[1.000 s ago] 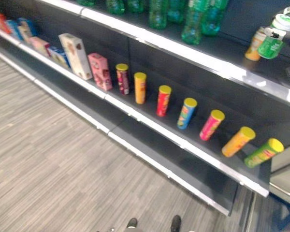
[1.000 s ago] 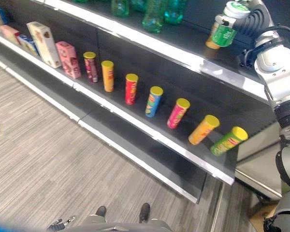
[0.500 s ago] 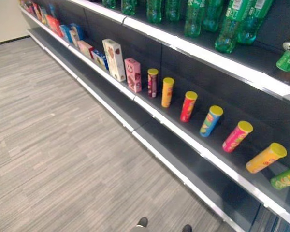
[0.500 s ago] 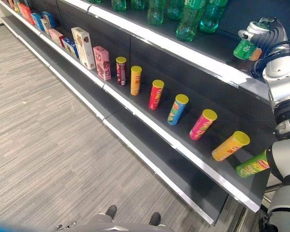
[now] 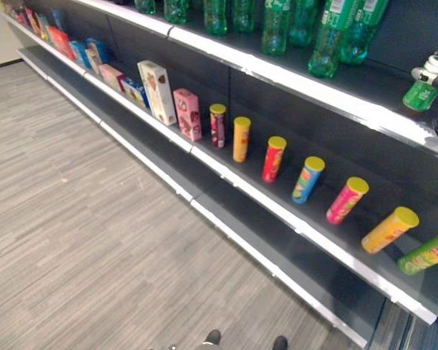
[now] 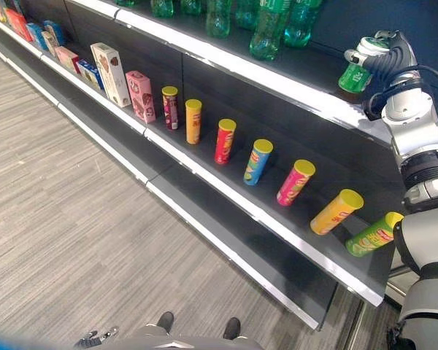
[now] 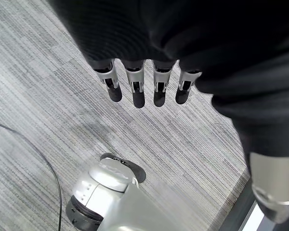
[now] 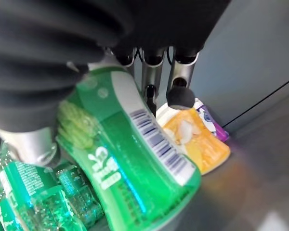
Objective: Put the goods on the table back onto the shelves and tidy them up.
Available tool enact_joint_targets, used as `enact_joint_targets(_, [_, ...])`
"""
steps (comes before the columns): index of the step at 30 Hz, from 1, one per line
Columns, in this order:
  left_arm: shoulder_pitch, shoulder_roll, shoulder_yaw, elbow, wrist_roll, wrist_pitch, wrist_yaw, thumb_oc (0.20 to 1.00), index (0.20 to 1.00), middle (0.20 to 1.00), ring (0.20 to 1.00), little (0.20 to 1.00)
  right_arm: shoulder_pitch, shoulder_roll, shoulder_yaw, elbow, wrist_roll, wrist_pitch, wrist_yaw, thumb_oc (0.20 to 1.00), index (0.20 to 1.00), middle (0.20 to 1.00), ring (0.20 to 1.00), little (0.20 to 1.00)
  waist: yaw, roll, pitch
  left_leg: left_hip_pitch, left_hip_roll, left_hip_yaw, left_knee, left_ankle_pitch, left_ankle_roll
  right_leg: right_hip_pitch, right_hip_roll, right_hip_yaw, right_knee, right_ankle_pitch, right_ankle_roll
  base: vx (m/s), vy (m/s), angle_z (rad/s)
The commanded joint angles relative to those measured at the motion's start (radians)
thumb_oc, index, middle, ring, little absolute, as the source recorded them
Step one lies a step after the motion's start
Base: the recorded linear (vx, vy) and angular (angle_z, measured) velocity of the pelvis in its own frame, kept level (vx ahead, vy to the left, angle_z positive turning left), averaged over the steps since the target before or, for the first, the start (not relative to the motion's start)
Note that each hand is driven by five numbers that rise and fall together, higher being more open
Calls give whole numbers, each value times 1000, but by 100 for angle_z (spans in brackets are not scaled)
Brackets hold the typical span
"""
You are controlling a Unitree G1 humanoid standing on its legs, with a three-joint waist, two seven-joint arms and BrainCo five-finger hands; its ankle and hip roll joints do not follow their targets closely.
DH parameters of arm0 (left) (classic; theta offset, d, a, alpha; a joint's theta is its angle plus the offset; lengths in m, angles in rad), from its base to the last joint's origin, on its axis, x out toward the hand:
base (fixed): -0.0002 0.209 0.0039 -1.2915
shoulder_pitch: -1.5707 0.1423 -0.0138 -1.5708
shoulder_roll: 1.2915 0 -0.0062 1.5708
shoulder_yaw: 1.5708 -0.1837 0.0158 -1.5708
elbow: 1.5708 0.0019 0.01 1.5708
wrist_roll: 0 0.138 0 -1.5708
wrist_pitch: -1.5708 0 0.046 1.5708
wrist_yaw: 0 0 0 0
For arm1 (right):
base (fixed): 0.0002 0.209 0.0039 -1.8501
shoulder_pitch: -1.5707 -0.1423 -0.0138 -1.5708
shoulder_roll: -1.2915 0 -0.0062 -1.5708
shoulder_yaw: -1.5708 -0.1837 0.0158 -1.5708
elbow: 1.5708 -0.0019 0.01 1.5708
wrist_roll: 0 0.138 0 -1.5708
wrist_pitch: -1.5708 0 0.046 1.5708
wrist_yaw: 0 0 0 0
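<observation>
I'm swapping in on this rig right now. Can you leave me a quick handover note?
Right hand: shut on a green cup, held over the upper shelf next to an orange cup already standing there.
Left hand: open, fingers straight, hanging over the floor, holding nothing.
Done: tall cans lined up on the middle shelf.
Left: set the green cup down and release it.

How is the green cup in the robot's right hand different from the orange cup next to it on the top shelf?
The green cup is gripped by the right hand, fingers and thumb curled round it; the orange cup has no hand on it. The green cup is held over the shelf; whether it touches is unclear. The orange cup rests on the shelf by the back wall. They differ in colour. Both look like similar tapered cups.
</observation>
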Motion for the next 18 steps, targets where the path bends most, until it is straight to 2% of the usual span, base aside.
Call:
enact_joint_targets(1, [-34,45,-51,42,17,-8,21,1000,1000,1000,1000,1000,-55,-10,-34,-20,-15,-25,-18,200,200,200,200,200,7,-31,2,8,14,110,8,-70,-20,54,-57,52,48,-163,66,-5,19,-4])
enact_joint_targets(18, [-27,36,-56,35,12,-10,24,1000,1000,1000,1000,1000,-51,29,-26,21,-30,-19,-13,200,200,200,200,200,8,-27,8,7,11,118,3,-68,-15,46,-59,63,48,-160,68,0,0,0])
